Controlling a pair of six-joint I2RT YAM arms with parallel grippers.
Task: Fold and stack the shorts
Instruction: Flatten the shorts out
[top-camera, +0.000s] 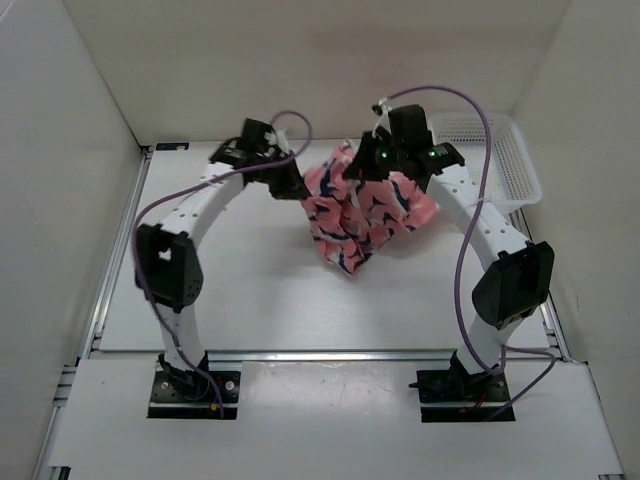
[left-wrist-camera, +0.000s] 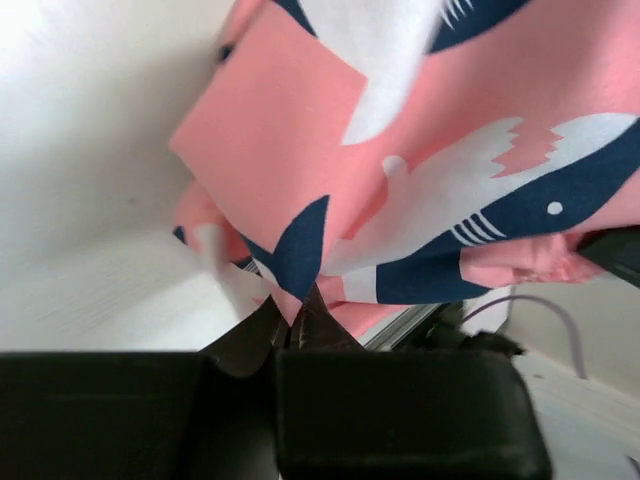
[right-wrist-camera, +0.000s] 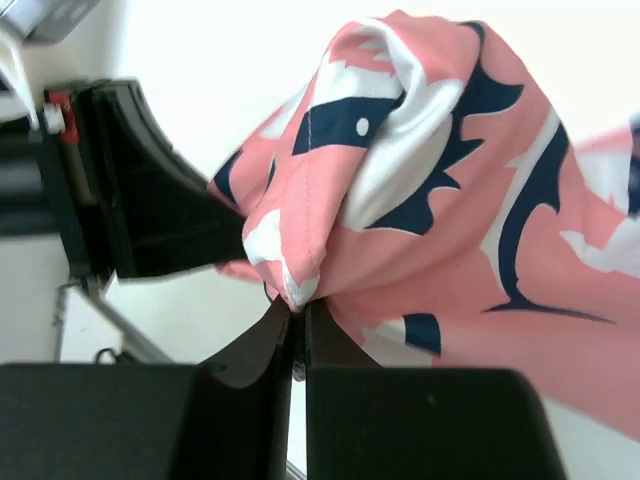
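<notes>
Table (top-camera: 250, 300): white, fills the middle of the top view.
Left arm (top-camera: 190, 215): arches up from lower left and bends inward to upper centre.
Right arm (top-camera: 490, 225): mirrors it from lower right.
Shorts (top-camera: 360, 210): bunched in upper centre, slung between both wrists. Cannot tell whether the low folds touch the table.
Basket (top-camera: 505, 150): white mesh, upper right, beside the right arm.
Left gripper (left-wrist-camera: 295, 320): jaws pinched on a shorts edge.
Right gripper (right-wrist-camera: 298, 315): likewise clamped on a seamed fold.
</notes>
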